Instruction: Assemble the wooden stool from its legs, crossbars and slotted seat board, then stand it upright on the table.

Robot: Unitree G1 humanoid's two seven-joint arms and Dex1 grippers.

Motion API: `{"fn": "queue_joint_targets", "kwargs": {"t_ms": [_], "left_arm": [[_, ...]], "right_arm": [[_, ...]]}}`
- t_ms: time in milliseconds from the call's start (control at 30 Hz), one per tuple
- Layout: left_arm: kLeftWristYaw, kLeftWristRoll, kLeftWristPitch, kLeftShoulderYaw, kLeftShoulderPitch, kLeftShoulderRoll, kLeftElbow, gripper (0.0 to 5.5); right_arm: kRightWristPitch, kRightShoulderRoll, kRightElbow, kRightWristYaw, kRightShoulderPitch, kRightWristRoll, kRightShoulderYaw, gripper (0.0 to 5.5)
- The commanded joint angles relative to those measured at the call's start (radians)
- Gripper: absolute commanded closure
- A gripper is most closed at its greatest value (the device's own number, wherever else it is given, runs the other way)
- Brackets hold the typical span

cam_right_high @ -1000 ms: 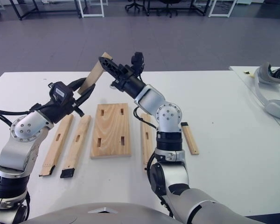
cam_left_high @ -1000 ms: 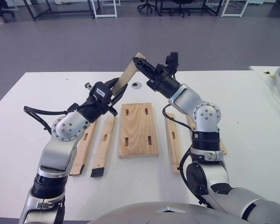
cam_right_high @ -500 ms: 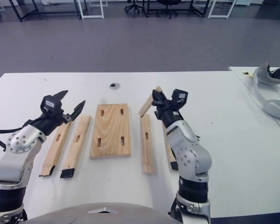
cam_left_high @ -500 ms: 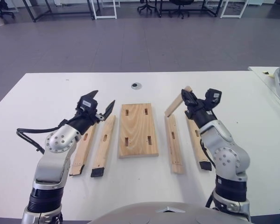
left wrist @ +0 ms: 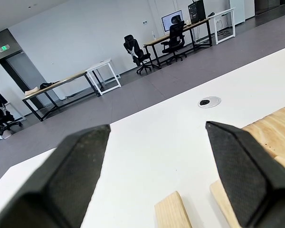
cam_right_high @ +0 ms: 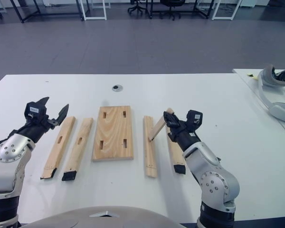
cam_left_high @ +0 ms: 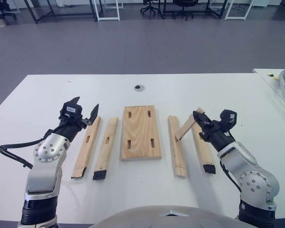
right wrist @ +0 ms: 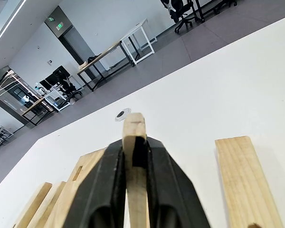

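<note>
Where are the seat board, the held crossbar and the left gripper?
seat board (cam_left_high: pixel 141 133): left eye view, centre of top face
crossbar (cam_left_high: pixel 185 129): left eye view, its free middle part
left gripper (cam_left_high: pixel 86 103): left eye view, midway between fingertips

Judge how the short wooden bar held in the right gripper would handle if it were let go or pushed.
The bar looks like solid wood with flat faces, so it is probably stiff and unlikely to roll. It seems slim, so likely light. The right gripper pinches it near one end, tilted, so it might pivot in the grip.
</note>
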Motion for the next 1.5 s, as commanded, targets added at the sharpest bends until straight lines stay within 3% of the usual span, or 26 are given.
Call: {"fn": "queue_joint_targets", "kwargs": {"t_ms": [33,333,600,733,933,1233,1267,1500], "left_arm": [[0.007,0.020,-0.009,0.004,0.011,0.005,0.014,1.81],[0.006,0.035,-0.017,0.006,0.013,0.001,0.022,1.81],[0.006,0.039,-0.021,-0.001,0.014,-0.005,0.019,1.81],[0.005,0.041,-0.024,-0.001,0.017,-0.005,0.019,1.81],[0.004,0.045,-0.030,-0.004,0.022,-0.004,0.023,1.81],[0.003,0.056,-0.037,-0.013,0.032,0.000,0.027,1.81],[0.005,0.058,-0.039,-0.015,0.033,-0.002,0.029,1.81],[0.010,0.075,-0.054,-0.027,0.039,-0.014,0.039,1.81]], "right_arm": [[0.023,-0.006,0.027,-0.024,0.004,0.016,-0.003,5.08],[-0.055,-0.064,0.077,-0.022,0.005,-0.203,0.127,5.08],[-0.252,-0.110,0.162,0.128,-0.020,-0.371,0.245,5.08],[-0.399,-0.172,0.200,0.265,0.076,-0.466,0.299,5.08],[-0.565,-0.209,0.273,0.365,0.199,-0.549,0.310,5.08],[-0.561,-0.202,0.291,0.354,0.190,-0.560,0.309,5.08],[-0.565,-0.201,0.275,0.356,0.183,-0.557,0.312,4.69],[-0.502,-0.223,0.191,0.412,0.161,-0.532,0.321,3.48]]}}
